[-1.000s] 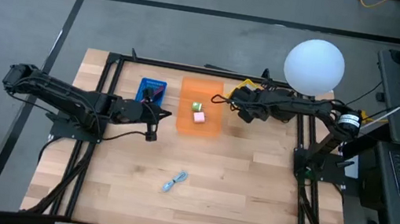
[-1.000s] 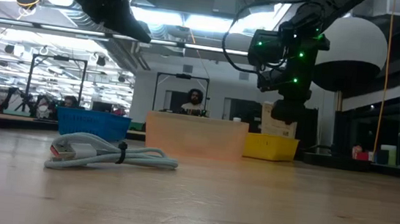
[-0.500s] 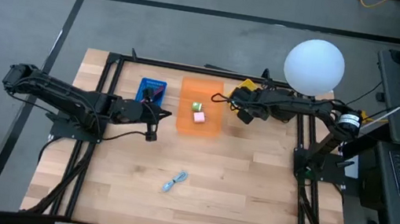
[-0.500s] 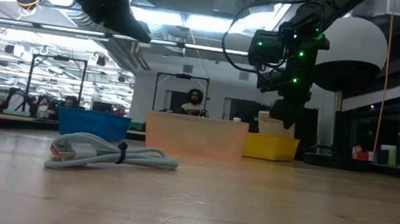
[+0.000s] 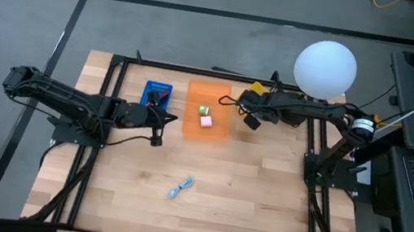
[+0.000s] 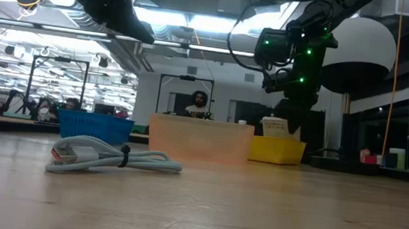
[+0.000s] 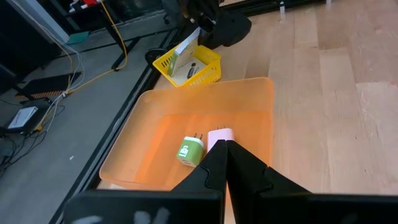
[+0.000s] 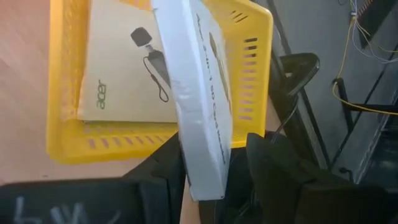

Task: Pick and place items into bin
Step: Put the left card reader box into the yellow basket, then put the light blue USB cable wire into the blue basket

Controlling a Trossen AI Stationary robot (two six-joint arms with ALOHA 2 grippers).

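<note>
Right end effector (image 8: 214,168) opening around a white packet (image 8: 196,93) in the yellow basket (image 8: 249,81)

Fingers are parted around the packet, at upper centre-right of the high view. I'd raise it clear of the rim before swinging toward the orange bin (image 5: 207,112). Left end effector (image 7: 227,165), pinched narrow and empty, waits just left of the bin.

Legible marking: the word "acer" in green, printed on the flat white packet (image 8: 124,74) lying in the yellow basket (image 8: 71,146). No other text readable.
</note>
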